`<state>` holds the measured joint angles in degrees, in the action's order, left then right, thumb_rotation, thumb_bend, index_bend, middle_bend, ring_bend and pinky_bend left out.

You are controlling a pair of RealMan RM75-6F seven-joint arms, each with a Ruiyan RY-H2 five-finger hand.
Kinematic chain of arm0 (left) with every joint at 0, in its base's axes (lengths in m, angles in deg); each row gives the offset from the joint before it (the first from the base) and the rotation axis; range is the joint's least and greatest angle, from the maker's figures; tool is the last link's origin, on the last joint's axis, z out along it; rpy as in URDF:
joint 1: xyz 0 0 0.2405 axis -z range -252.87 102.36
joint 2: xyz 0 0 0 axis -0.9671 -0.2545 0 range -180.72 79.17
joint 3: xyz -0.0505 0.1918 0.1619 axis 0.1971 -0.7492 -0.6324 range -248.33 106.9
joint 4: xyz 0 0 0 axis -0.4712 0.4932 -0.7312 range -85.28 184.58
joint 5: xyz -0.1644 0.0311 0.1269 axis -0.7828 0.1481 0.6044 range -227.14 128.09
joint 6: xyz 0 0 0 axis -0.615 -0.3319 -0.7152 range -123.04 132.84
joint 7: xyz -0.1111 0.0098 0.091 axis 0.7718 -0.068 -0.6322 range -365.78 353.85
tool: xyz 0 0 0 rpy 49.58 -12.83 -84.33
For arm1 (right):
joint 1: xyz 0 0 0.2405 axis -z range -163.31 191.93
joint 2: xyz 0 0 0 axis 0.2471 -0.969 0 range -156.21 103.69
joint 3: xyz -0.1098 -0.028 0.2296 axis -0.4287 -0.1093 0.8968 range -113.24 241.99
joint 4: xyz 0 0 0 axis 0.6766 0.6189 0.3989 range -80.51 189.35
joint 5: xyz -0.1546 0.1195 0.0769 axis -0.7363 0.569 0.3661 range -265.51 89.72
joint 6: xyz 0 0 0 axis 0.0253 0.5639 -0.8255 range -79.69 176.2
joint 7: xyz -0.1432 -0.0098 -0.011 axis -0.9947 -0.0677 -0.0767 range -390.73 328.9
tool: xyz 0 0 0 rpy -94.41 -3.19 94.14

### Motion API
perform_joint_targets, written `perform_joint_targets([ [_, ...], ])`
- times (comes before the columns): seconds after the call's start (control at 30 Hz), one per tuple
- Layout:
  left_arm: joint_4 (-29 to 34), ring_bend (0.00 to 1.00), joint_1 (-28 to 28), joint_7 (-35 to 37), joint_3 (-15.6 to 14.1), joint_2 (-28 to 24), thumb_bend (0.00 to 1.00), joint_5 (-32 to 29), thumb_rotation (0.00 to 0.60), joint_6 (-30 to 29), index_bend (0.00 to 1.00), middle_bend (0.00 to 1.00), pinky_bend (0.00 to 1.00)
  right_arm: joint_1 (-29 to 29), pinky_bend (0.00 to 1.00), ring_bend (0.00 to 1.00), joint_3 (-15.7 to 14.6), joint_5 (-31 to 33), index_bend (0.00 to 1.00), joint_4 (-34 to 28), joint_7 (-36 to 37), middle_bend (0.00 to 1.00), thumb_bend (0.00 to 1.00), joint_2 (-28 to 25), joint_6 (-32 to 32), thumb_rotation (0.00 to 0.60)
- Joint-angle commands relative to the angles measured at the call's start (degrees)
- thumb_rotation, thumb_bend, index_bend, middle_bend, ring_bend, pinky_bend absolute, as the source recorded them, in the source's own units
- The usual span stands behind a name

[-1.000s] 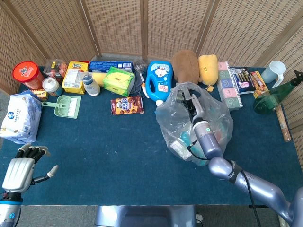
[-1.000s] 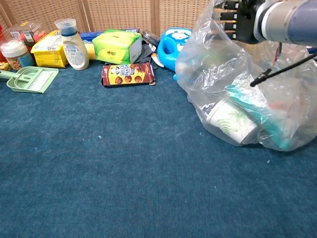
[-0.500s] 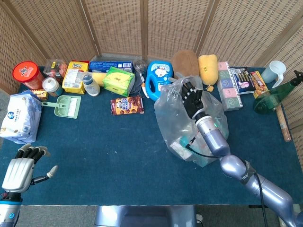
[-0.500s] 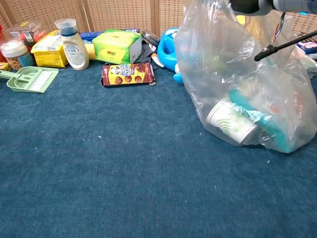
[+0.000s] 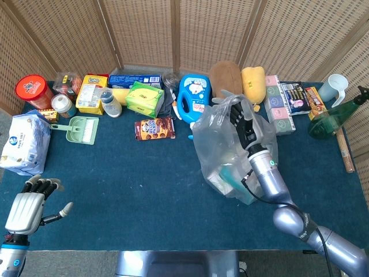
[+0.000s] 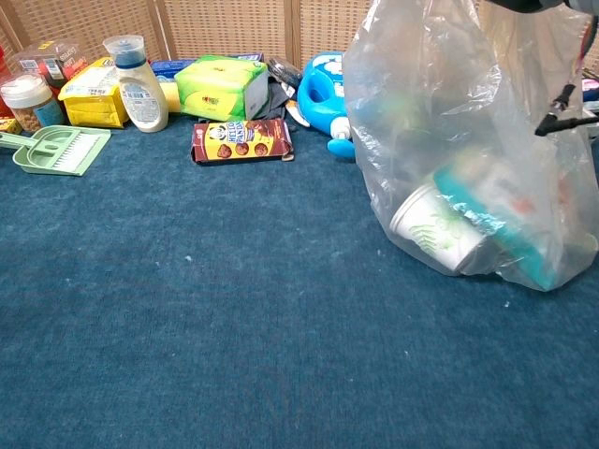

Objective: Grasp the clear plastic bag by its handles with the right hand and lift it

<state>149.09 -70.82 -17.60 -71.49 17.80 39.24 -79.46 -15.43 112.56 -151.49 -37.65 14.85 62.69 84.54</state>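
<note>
Far to the left of my working hand, at the near table edge: my left hand [image 5: 26,209], fingers spread, holding nothing, unmoved over the last second. Beyond it, well left of my right hand: white sack [image 5: 23,142], red canister [image 5: 33,90], green dustpan [image 5: 81,128], yellow box [image 5: 92,92], green tissue pack [image 5: 145,98], and nearer in, the cookie box [image 5: 154,128]. Just left of and behind my right hand: blue detergent jug [image 5: 193,99], partly screened by plastic. At the hand itself: clear plastic bag [image 5: 230,153], its top gathered up to my right hand [image 5: 242,121], fingers closed in the handles; the grip itself is veiled by plastic, so I judge it a hold rather than see it cleanly. Change over the last second: my hand has risen and the bag has drawn taller and narrower, the film now stretched upright. In the chest view the white cup [image 6: 438,228] and teal contents sag at the bottom, close to the blue cloth [image 6: 234,318]; whether the base has cleared I cannot tell. Reading: the grasp appears made, the lift under way but not complete. Right of my hand: green spray bottle [image 5: 334,117]
</note>
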Motion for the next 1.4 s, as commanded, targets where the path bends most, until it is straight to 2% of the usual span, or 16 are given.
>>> perform_joint_targets([
  [0.03,0.17,0.27,0.0,-0.09,-0.02,-0.07,0.21,0.09,0.0,-0.04,0.39,0.32,0.13,-0.28,0.22,0.27,-4.9,-7.0,0.17,2.51,-7.48,0.28,0.37,-0.72,6.4,0.054],
  [0.27,0.59,0.27,-0.09,-0.49,-0.19,-0.29,0.21,0.17,0.0,-0.05,0.39,0.32,0.13,-2.39,0.22,0.27,-9.88,-11.27,0.17,7.28,-15.97,0.28,0.37,-0.39,13.74,0.053],
  [0.43,0.93,0.27,-0.09,-0.57,-0.2,-0.48,0.21,0.27,0.0,-0.08,0.39,0.32,0.13,-4.7,0.22,0.27,-11.26,-11.01,0.17,10.79,-18.24,0.28,0.37,0.91,17.48,0.054],
  [0.5,1.06,0.27,-0.07,-0.68,-0.24,-0.53,0.21,0.33,0.0,-0.04,0.39,0.32,0.13,-5.84,0.22,0.27,-8.71,-7.88,0.18,11.81,-15.56,0.29,0.37,3.97,21.54,0.055],
  [0.6,1.15,0.27,-0.08,-0.78,-0.27,-0.53,0.21,0.42,0.0,-0.07,0.39,0.32,0.13,-7.29,0.22,0.27,-6.44,-4.49,0.18,12.36,-12.59,0.29,0.38,7.07,24.84,0.054],
  [0.73,1.23,0.27,-0.15,-0.79,-0.31,-0.53,0.21,0.52,0.0,-0.18,0.39,0.32,0.13,-8.78,0.22,0.28,-4.28,0.34,0.18,11.29,-10.18,0.3,0.38,9.08,26.25,0.052],
  [0.87,1.19,0.27,-0.25,-0.71,-0.37,-0.64,0.21,0.5,0.0,-0.26,0.39,0.32,0.13,-9.02,0.24,0.27,-2.19,5.42,0.18,7.56,-8.28,0.3,0.38,9.51,26.33,0.053],
  [0.97,1.08,0.27,-0.41,-0.52,-0.41,-0.72,0.21,0.41,0.0,-0.4,0.39,0.32,0.13,-8.7,0.24,0.27,-1.03,9.69,0.18,3.96,-7.78,0.3,0.38,8.52,25.2,0.055],
  [1.2,0.56,0.27,-0.39,0.09,-0.53,-0.51,0.21,0.5,0.0,-0.18,0.39,0.32,0.13,-7.17,0.28,0.29,4.3,22.87,0.19,-5.1,-5.34,0.31,0.38,2.99,19.35,0.053],
  [1.3,0.44,0.27,-0.27,0.18,-0.55,-0.37,0.21,0.66,0.001,-0.03,0.39,0.32,0.13,-6.6,0.34,0.35,5.87,29.8,0.22,-8.33,-5.56,0.35,0.38,0.34,17.45,0.052],
  [1.4,0.31,0.27,-0.24,0.3,-0.53,-0.31,0.21,0.7,0.0,-0.02,0.39,0.32,0.13,-4.66,0.46,0.45,6.85,36.55,0.28,-13.57,-5.62,0.41,0.38,-3.04,16.47,0.117],
])
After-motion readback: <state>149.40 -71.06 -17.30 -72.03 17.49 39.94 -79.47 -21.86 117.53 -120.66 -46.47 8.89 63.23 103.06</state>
